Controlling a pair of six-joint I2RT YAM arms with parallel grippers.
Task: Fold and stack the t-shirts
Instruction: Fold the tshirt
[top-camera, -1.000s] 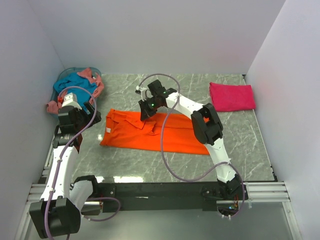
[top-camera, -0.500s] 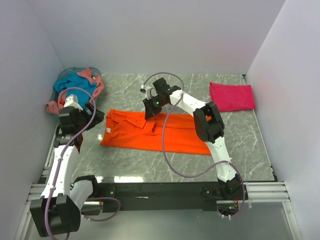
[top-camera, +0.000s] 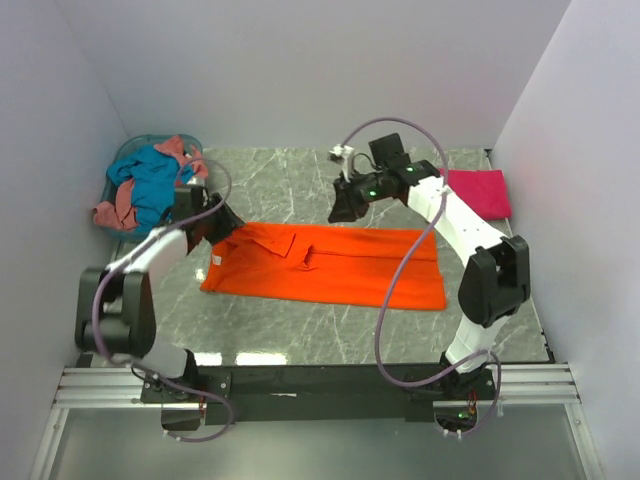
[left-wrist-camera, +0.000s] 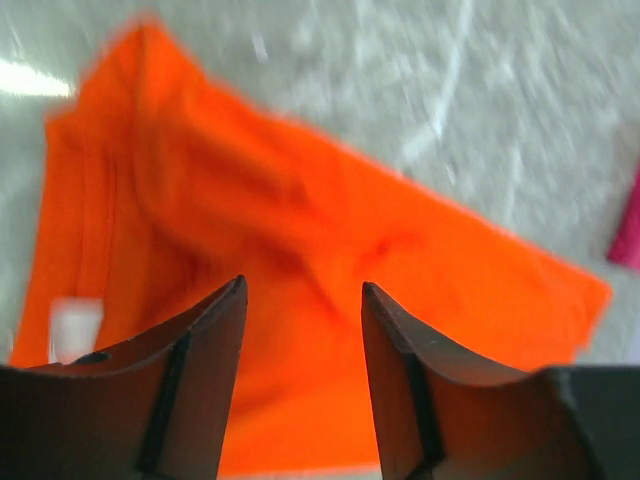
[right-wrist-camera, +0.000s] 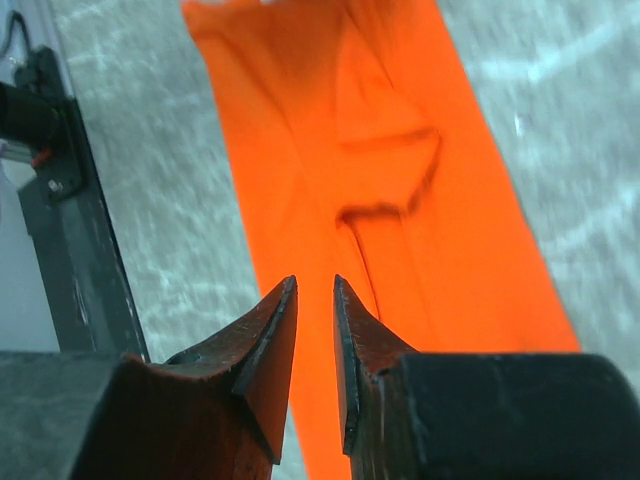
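Note:
The bright orange t-shirt (top-camera: 330, 265) lies folded into a long strip on the table's middle, and its white neck label (left-wrist-camera: 75, 325) shows in the left wrist view. My left gripper (top-camera: 228, 222) hovers over the shirt's far left corner, open and empty (left-wrist-camera: 302, 285). My right gripper (top-camera: 342, 208) hangs high up near the shirt's far edge, its jaws a narrow gap apart with nothing between them (right-wrist-camera: 315, 280). The magenta-pink t-shirt (top-camera: 485, 190) lies folded at the back right, partly behind my right arm. The teal-blue t-shirt (top-camera: 150, 175) and salmon-pink t-shirt (top-camera: 115, 212) are bunched in the basket.
The pale blue round basket (top-camera: 128, 150) stands in the back left corner against the wall. White walls close in the table on the left, back and right. A black rail (right-wrist-camera: 70, 200) with the arm bases runs along the near edge.
My left arm swung in from the left side to the shirt's left corner. My right gripper moved right and back off the collar area. The shirt's right end is no longer hidden under my right arm.

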